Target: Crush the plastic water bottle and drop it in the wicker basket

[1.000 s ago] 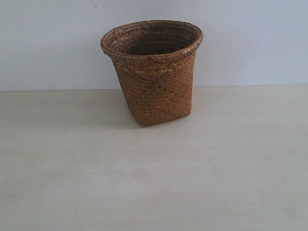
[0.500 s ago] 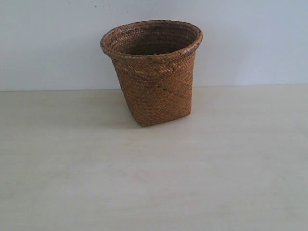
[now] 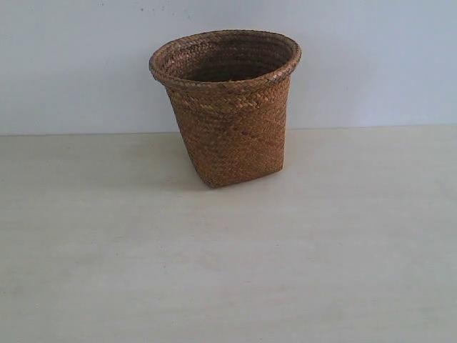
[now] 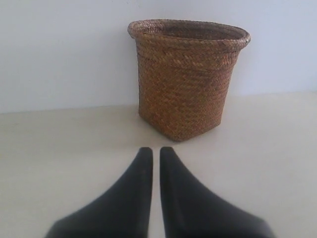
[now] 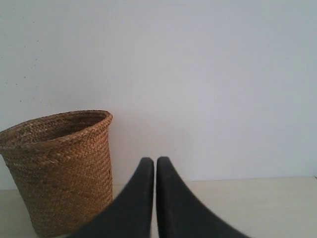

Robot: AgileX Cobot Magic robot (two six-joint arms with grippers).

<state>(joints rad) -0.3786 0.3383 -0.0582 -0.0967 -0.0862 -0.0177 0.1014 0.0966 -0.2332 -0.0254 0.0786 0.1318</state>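
A tall brown woven wicker basket [image 3: 227,121] is seen upright on the pale counter [image 3: 228,271]; black left fingers [image 4: 138,183] and right fingers [image 5: 141,193] are held together.

**Upright on the pale wooden table [image 3: 228,286]: the tall brown woven wicker basket [image 3: 232,136]**

The basket stands upright toward the table's far edge, its base flat on the tabletop. A thick, braided, round rim flares outward at the top and opens upward. Below it the walls taper down to a squarish base, with one corner turned toward the exterior camera. The weave runs in tight diagonal rows. The inside is dark, and its bottom is hidden in every view.
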